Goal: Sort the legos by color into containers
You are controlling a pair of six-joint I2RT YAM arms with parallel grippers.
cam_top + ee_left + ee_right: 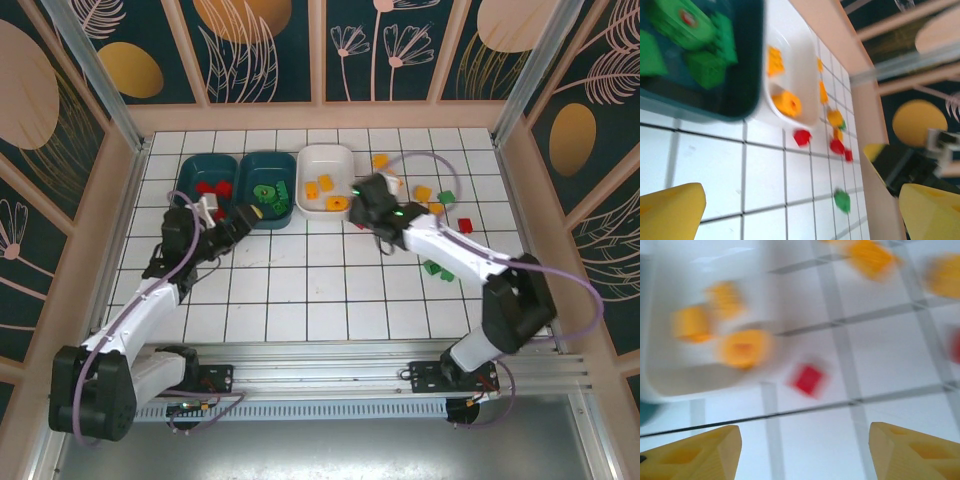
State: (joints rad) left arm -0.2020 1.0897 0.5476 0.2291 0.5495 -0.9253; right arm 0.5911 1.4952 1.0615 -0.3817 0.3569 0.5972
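Yellow fingertips (670,212) of the left gripper (800,215) are spread wide with nothing between them, hovering just short of the dark teal plastic tray holding green bricks (262,165). Further left, the other dark teal rounded tray (200,165) holds the red bricks. Next right, the white shallow plastic tray (325,160) has orange-yellow bricks in it. A small red plastic brick (808,379) lies on the tile just off that tray's near corner, not inside. It is dead ahead of the right gripper (805,455), roughly centred on the gap; jaws wide, empty. The brick looks squarish and turned diamond-wise, too blurred to call a long axis. Right arm is clearly nearer; red tray is well apart, leftward. Loose orange, green and red legos (446,197) are scattered to the right.
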